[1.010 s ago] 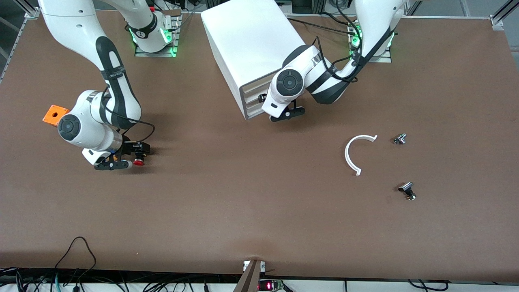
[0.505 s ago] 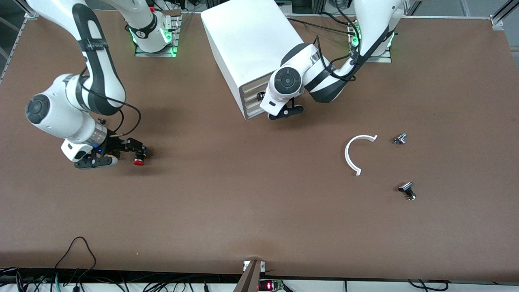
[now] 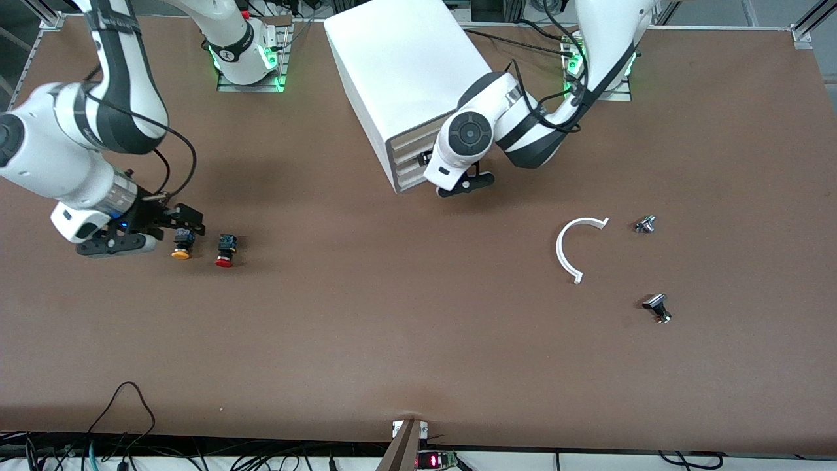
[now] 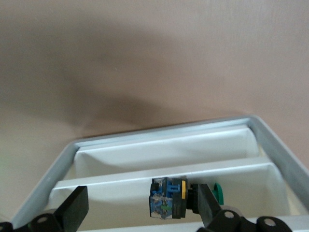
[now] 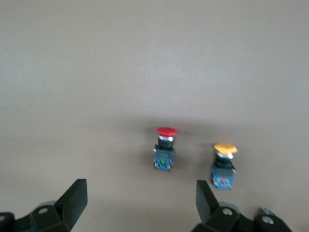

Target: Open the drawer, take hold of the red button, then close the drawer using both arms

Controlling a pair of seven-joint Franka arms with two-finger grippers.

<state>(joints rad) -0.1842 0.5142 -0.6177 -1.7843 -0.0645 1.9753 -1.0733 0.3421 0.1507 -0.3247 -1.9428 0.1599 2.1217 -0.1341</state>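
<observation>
The red-capped button (image 3: 224,251) stands on the table toward the right arm's end, beside a yellow-orange capped button (image 3: 182,244). Both show in the right wrist view: the red button (image 5: 165,147) and the yellow-orange one (image 5: 223,166). My right gripper (image 3: 183,226) is open and empty, raised above the table; in its wrist view (image 5: 140,203) both buttons lie ahead of its fingers. My left gripper (image 3: 425,159) is open at the cabinet's (image 3: 405,65) drawer fronts (image 3: 409,160). In its wrist view (image 4: 140,210) a blue-bodied, green-capped button (image 4: 169,198) sits at a drawer (image 4: 164,154), against one finger.
A white curved plastic arc (image 3: 571,248) lies toward the left arm's end of the table, with two small metal parts (image 3: 645,224) (image 3: 657,307) beside it. The right arm's elbow hangs over the table's end. Cables run along the edge nearest the camera.
My right gripper has risen up off the red button, leaving the button on the table and uncovering the yellow-orange one. The left arm has barely shifted.
</observation>
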